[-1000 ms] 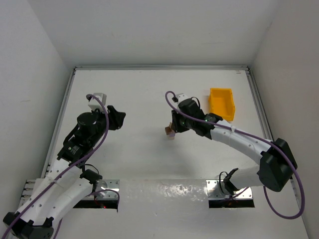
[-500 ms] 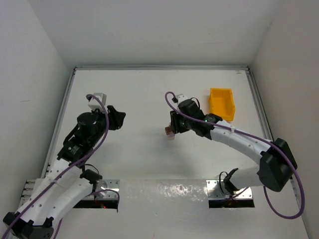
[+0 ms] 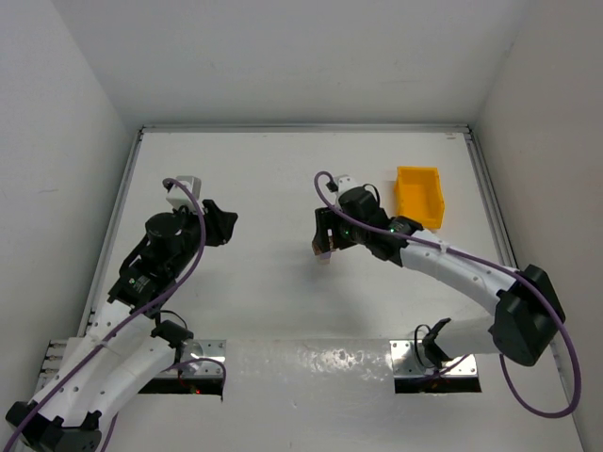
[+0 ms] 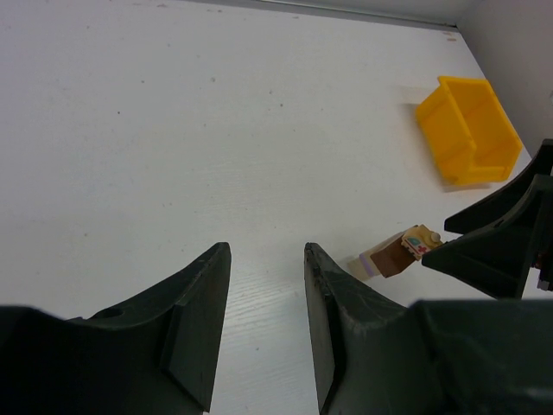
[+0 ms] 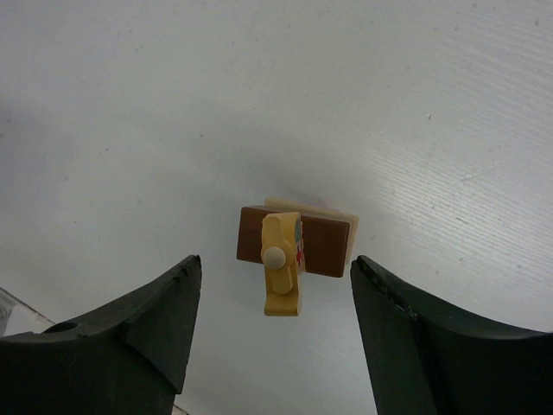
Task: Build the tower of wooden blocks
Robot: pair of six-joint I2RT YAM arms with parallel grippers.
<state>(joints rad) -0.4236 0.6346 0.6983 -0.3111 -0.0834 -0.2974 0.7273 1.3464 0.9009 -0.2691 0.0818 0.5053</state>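
- Near edge: shiny metal mounting plates [image 3: 209,350] under both arm bases. The strip of tabletop [image 3: 264,169] between them is glossy and rippled.
- Tabletop otherwise matte white, with fine straight grain lines and a few dark specks visible in the wrist views.
- Left tool [image 4: 266,259]: matte black wedge-shaped fingers [image 4: 194,320], spread apart, hanging over bare tabletop on the left side, well apart from the blocks.
- Right tool [image 5: 276,264]: black fingers [image 5: 151,324] spread wide, hanging directly above the wood block tower [image 5: 289,246], one finger on each side, neither touching it.
- Tower stands on the tabletop near the middle, slightly right of centre. Seen from above: pale tan flat slab [image 5: 324,214] at the bottom, dark reddish-brown rectangular block [image 5: 324,249] on it, and a narrow pale piece with a round knob [image 5: 276,256] on top, lying crosswise.
- Small pink and teal marks on the top piece, too small to read.
- From the left wrist view the stack [image 4: 396,255] shows a purple band low down and a rounded piece with coloured marks on top.
- Farther right: yellow bin [image 3: 419,196], smooth moulded plastic, open-topped with a sloped front lip, well apart from the tower.
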